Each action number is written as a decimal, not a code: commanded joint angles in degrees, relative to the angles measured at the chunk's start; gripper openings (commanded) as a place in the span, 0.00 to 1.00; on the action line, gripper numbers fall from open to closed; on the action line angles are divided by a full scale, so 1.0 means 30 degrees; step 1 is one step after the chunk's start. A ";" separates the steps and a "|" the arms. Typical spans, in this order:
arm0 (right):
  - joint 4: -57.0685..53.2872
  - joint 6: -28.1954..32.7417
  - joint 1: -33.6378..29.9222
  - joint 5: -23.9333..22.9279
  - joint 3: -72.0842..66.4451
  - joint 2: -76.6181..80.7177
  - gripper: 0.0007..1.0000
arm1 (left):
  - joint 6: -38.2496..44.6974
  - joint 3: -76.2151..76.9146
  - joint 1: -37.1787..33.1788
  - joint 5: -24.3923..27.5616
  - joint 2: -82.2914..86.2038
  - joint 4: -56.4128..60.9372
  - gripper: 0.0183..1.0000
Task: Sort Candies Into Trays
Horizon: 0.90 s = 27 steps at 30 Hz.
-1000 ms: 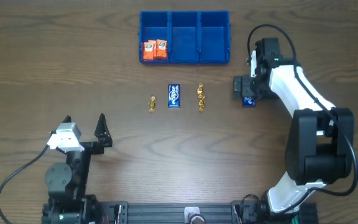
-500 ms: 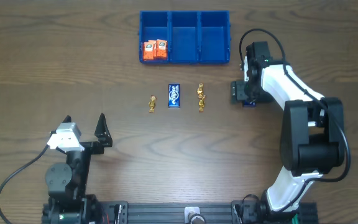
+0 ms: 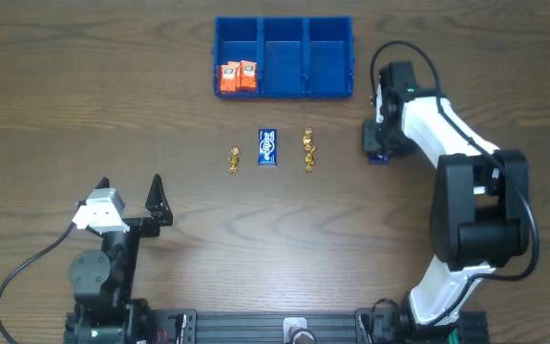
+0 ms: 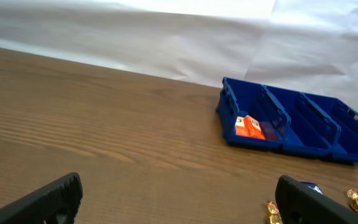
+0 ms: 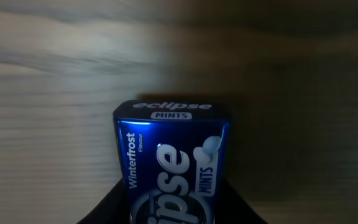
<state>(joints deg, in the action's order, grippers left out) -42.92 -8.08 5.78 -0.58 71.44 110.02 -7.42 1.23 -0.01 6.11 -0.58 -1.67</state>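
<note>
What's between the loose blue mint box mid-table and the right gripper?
Top view: two gold-wrapped candies lie between the loose mint box and the right gripper, itself shut on a second mint box. The rest is bare table.

Mint box (image 5: 171,168), lower end cut off
</note>
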 commanded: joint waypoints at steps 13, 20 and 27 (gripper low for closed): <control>0.3381 -0.2798 0.7235 -0.4976 0.9843 -0.0976 0.22 | 0.0197 -0.0313 -0.0117 0.0401 0.0124 -0.0736 1.00; 0.5952 -0.3249 0.7577 -0.5442 0.9843 0.1974 0.23 | 0.0197 -0.0313 -0.0117 0.0401 0.0124 -0.0736 1.00; 0.6645 -0.3249 0.7584 -0.5530 0.9843 0.3235 0.23 | 0.0197 -0.0313 -0.0117 0.0401 0.0124 -0.0736 1.00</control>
<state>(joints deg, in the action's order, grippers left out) -23.88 -16.99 28.36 -15.49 100.64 119.66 -7.44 1.23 -0.01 6.09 -0.58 -1.67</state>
